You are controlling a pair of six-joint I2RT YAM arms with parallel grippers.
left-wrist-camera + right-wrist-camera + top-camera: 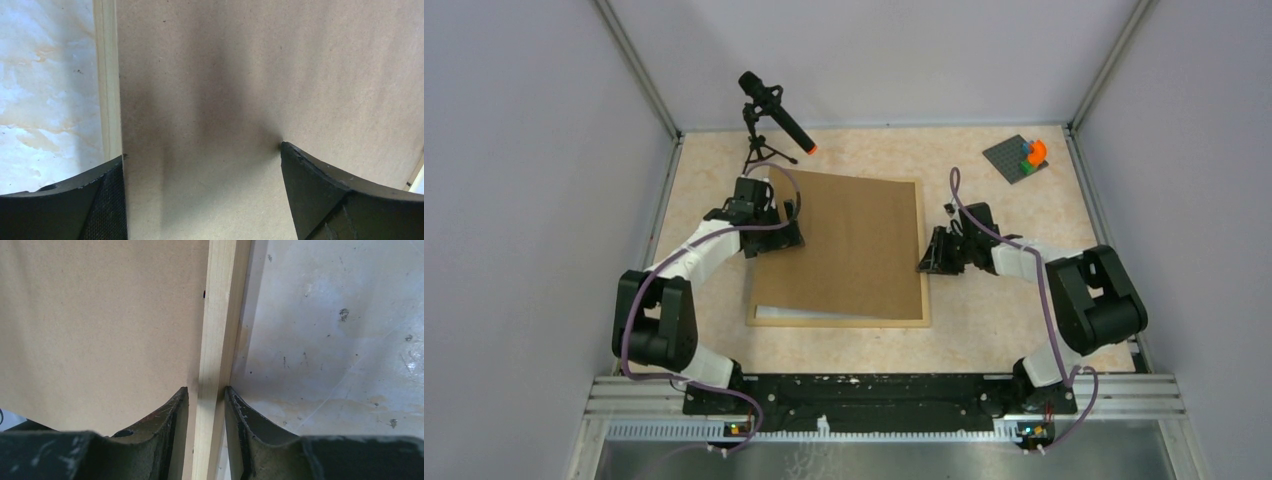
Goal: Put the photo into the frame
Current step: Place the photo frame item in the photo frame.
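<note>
The frame (844, 322) of light wood lies flat mid-table, with a brown backing board (844, 245) lying skewed on top of it. The photo is hidden. A white strip (789, 313) peeks out under the board's near left edge; I cannot tell which sheet it is. My left gripper (782, 232) hangs over the board's left edge, and its jaws (201, 150) stand wide open over the board (250, 75) beside the frame rail (107, 75). My right gripper (929, 262) is at the frame's right side, its gripper (206, 389) shut on the wood rail (222, 315).
A black microphone on a small tripod (774, 115) stands at the back left, close behind the left arm. A grey baseplate with coloured bricks (1021, 157) sits at the back right. Grey walls enclose the marbled table (1004, 320) on three sides.
</note>
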